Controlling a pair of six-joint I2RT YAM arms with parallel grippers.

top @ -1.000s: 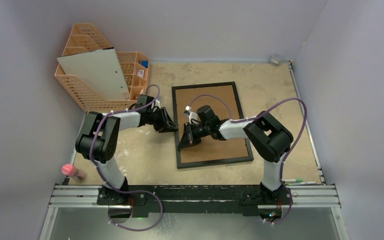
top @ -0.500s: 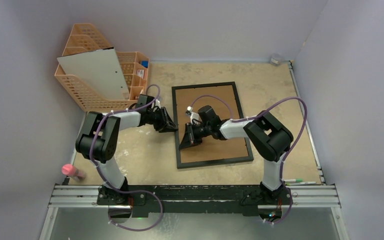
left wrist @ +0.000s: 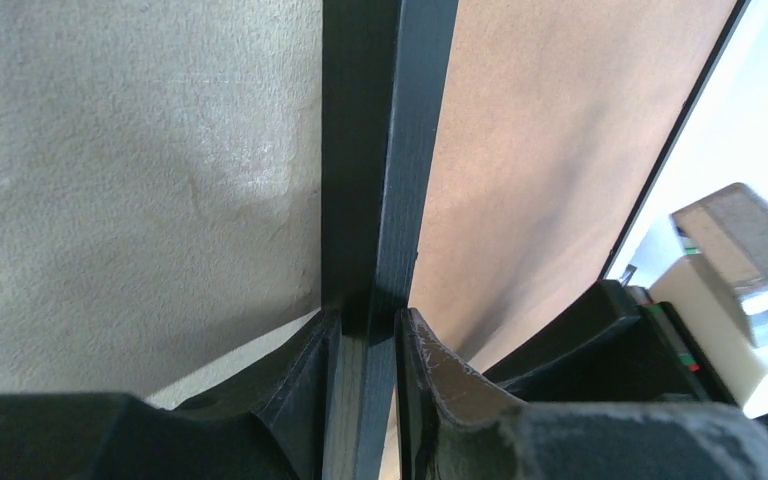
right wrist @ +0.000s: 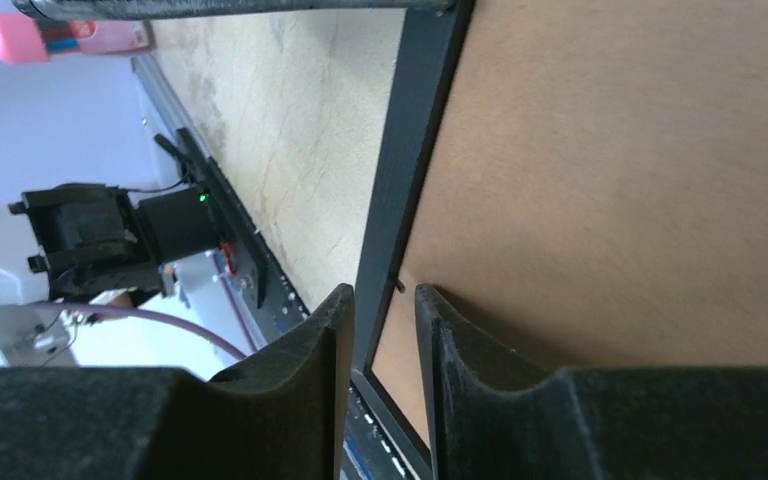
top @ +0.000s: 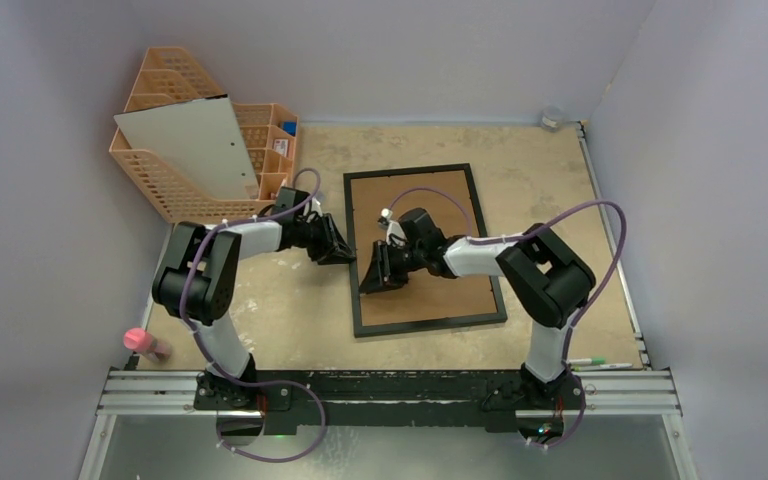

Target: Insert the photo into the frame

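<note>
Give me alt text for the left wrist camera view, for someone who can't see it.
The left claw grips the edge of a thin black rectangular picture frame, brown backing board to its right, beige tabletop to its left.

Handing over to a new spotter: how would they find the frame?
On the tan table, look at the middle, right of the orange basket organiser. The frame lies flat, brown back up. Its thin black border sets it apart from the white board at the organiser.

Orange basket organiser (top: 152, 182), white board (top: 186, 142), pink bottle (top: 142, 342)
</note>
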